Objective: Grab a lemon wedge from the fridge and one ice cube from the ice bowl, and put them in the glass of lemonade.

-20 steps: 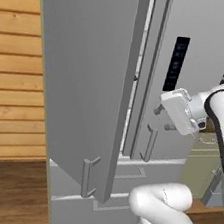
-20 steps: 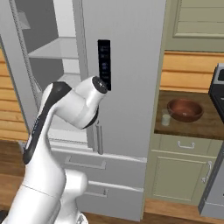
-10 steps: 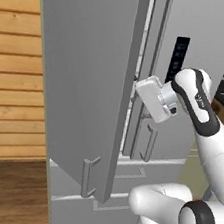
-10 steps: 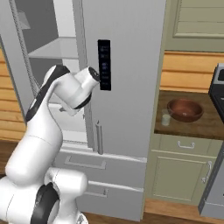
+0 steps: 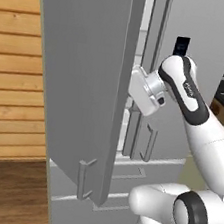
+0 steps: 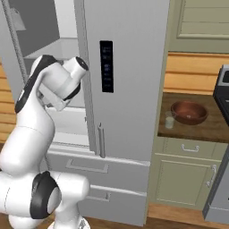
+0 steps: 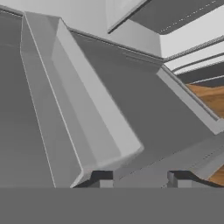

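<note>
The fridge (image 6: 129, 67) stands with its left door (image 5: 78, 79) swung open; in the left base view that door hides most of the interior, and in the right base view the arm's white body covers the lower shelves (image 6: 67, 47). No lemon wedge can be made out inside from any view. Since a second ago the arm has swung leftward, carrying its hand from in front of the right door into the gap behind the open one. On the bench (image 6: 214, 129) right of the fridge sits the ice bowl (image 6: 189, 112), with the glass of lemonade (image 6: 169, 120) just beside it. The tool (image 7: 139, 180) shows two dark fingertips standing apart near a grey door ledge; whether it grips anything cannot be told.
</note>
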